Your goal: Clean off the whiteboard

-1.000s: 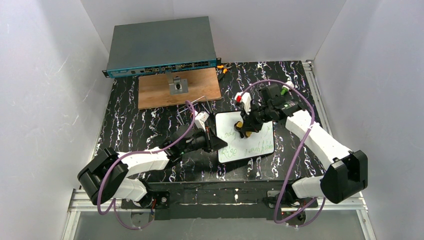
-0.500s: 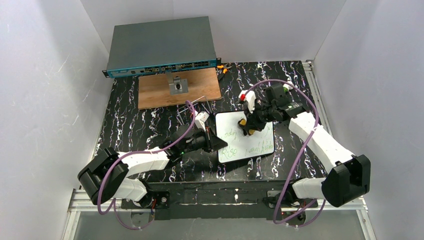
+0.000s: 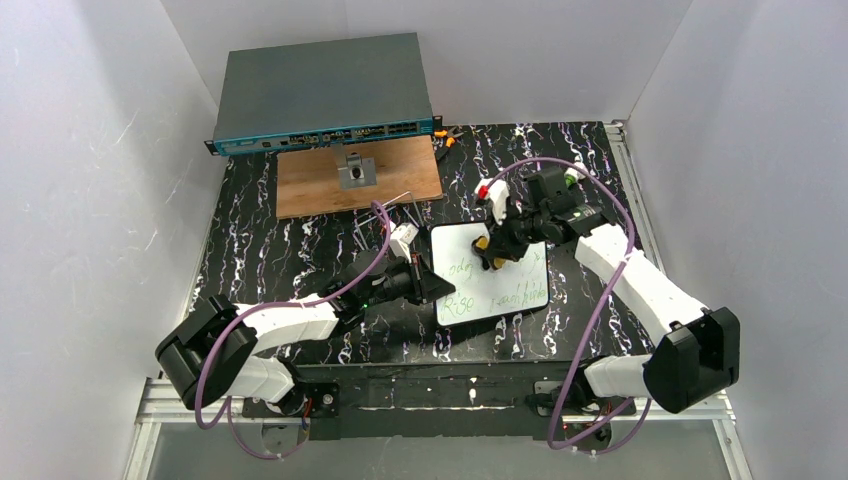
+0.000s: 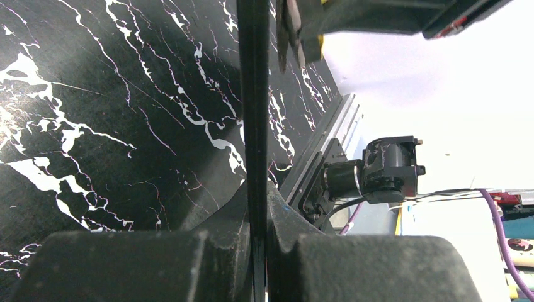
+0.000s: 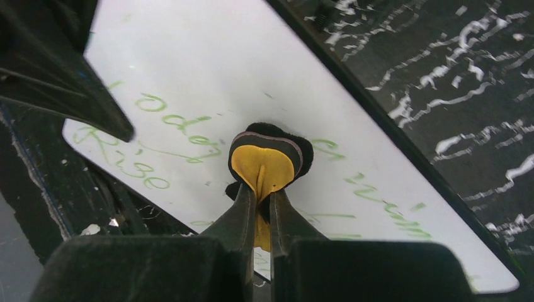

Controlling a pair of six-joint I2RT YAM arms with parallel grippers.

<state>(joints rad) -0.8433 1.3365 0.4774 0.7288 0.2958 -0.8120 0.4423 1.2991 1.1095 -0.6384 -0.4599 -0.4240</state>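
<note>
The whiteboard [image 3: 500, 285] is held up above the black marbled table, with green writing on it; it also fills the right wrist view [image 5: 208, 75]. My left gripper [image 3: 432, 283] is shut on the whiteboard's left edge, whose black rim [image 4: 253, 94] runs edge-on between the jaws in the left wrist view. My right gripper [image 3: 492, 252] is shut on a yellow eraser with a black felt face [image 5: 264, 165] and holds it down on the board's upper middle part.
A brown wooden panel [image 3: 358, 177] with a metal bracket lies behind the board. A grey network switch [image 3: 322, 92] stands at the back. A metal wire frame lies left of the board. White walls enclose the table.
My right gripper has moved the eraser a little up and toward the board's top edge. The left gripper and the board have not moved.
</note>
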